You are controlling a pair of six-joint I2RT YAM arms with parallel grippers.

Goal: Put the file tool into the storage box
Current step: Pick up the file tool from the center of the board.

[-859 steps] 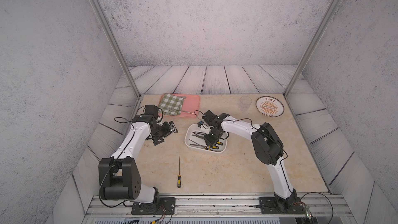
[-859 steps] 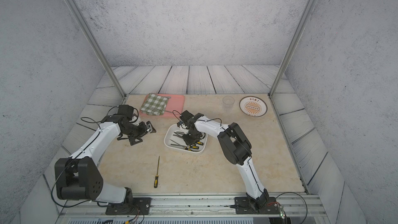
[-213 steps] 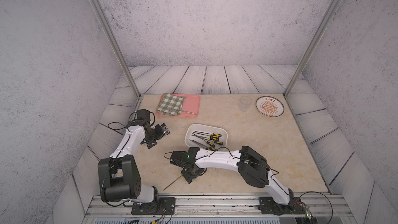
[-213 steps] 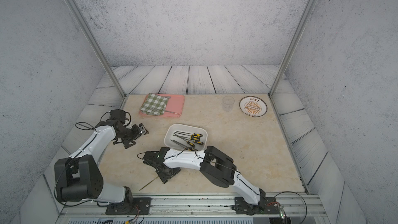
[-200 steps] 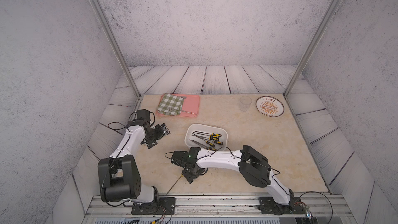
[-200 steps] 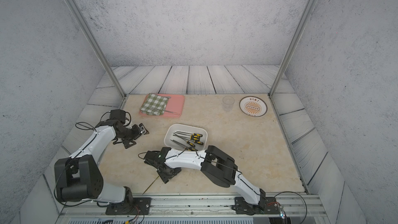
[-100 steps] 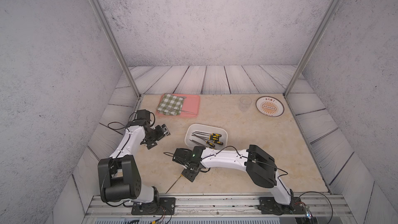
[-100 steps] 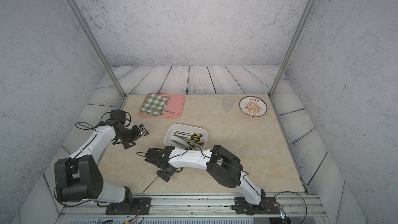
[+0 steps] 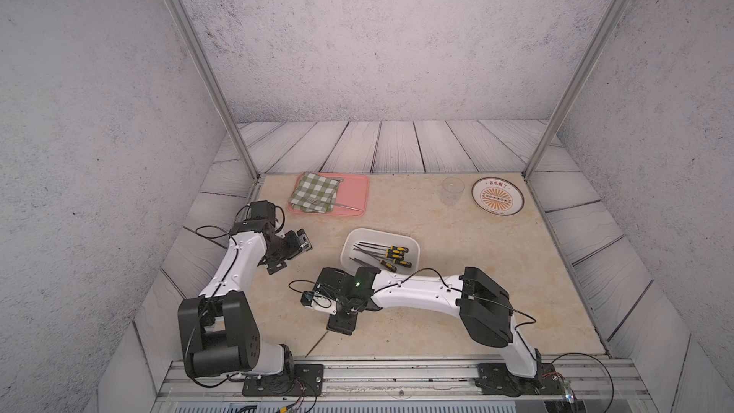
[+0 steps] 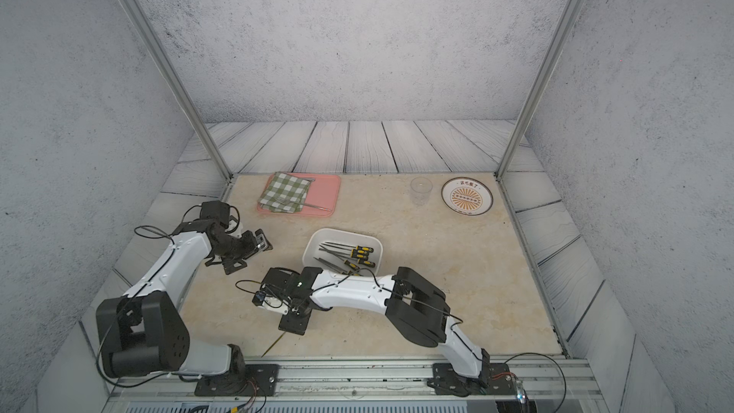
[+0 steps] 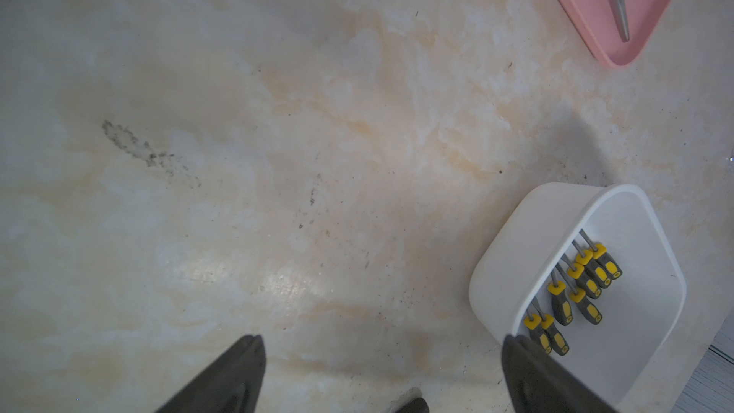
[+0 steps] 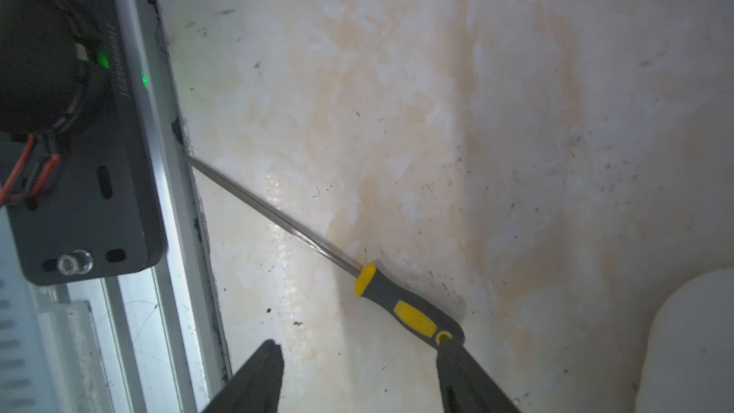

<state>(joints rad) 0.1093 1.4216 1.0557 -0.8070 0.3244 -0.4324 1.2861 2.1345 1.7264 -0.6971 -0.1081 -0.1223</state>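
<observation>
The file tool [image 12: 409, 307] is lying flat on the table [image 12: 397, 93], its thin shaft reaching out to the front rail [image 12: 178, 208]. The right gripper [image 12: 359, 347] is hanging over the handle end with its jaws spread wide, gripping nothing, one jaw tip just above the butt. The storage box [image 9: 380, 231] is sitting just beyond, holding other files [image 9: 391, 258]. The left gripper [image 11: 381, 345] is hovering wide open and empty near the box

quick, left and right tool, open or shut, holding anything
Left tool: open, holding nothing.
Right tool: open, holding nothing; the file lies loose with its handle end below one fingertip.
</observation>
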